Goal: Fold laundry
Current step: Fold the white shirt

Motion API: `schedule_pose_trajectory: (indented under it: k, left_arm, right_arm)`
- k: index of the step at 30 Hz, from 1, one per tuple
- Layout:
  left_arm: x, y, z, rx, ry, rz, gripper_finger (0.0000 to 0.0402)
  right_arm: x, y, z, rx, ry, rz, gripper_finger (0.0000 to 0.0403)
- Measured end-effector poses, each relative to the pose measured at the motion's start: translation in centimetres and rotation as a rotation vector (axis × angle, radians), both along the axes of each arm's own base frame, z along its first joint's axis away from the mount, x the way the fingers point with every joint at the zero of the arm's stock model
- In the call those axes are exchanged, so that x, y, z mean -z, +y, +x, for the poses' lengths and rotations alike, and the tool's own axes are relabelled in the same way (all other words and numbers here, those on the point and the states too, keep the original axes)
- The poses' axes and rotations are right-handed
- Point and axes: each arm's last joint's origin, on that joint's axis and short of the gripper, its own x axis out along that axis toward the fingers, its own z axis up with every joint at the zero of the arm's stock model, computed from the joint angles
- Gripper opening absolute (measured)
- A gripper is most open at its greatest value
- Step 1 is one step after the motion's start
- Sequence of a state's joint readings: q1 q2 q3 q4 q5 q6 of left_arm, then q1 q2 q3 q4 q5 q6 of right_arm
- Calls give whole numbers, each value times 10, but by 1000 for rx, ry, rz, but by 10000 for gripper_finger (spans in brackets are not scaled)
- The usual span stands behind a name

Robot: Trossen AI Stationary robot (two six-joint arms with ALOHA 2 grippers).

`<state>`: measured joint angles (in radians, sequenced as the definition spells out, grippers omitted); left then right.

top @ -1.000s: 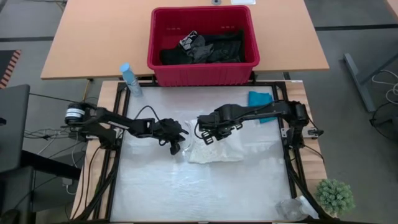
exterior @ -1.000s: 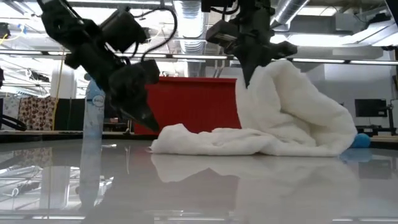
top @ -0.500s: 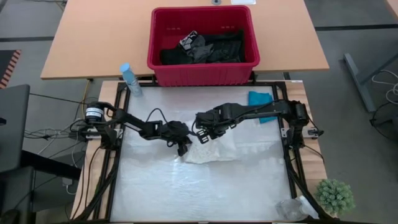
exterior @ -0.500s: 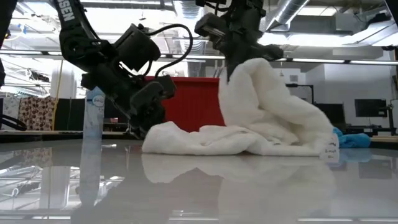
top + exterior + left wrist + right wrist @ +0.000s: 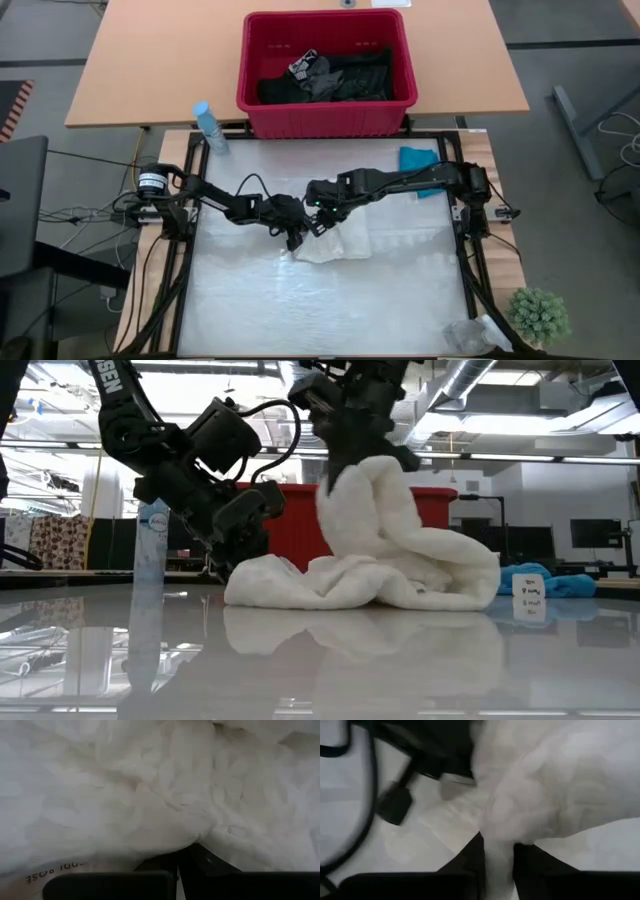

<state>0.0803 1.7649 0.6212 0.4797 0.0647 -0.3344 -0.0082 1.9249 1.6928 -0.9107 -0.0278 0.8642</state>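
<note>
**At mid-table, both my grippers on the white garment**

Near the table's middle, the white garment [image 5: 335, 238] lies bunched on the table [image 5: 400, 300]. My right gripper [image 5: 318, 203] has a raised fold of it between its fingers, above the heap. My left gripper [image 5: 293, 236] is clenched tight at the cloth's left edge, pressed against it. Black clothes [image 5: 330, 75] sit in the red basket [image 5: 260, 110], a teal garment [image 5: 418, 160] beside my right arm.

I'm seeing a red basket [image 5: 325, 110] sitting beyond the table, a spray bottle [image 5: 208, 128] standing beside it, a small plant [image 5: 540, 315] sitting at the corner.
</note>
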Motion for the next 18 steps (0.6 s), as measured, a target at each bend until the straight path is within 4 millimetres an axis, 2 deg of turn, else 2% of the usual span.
schedule_pose_trajectory:
  k: [5,18]
  left_arm:
    - [0,0,0,-1,2,0,0]
    - [-2,0,-4,-3,42,-14,0]
  right_arm:
    - [0,1,10,-54,-83,14,143]
    - [-5,2,11,-100,-128,-33,220]
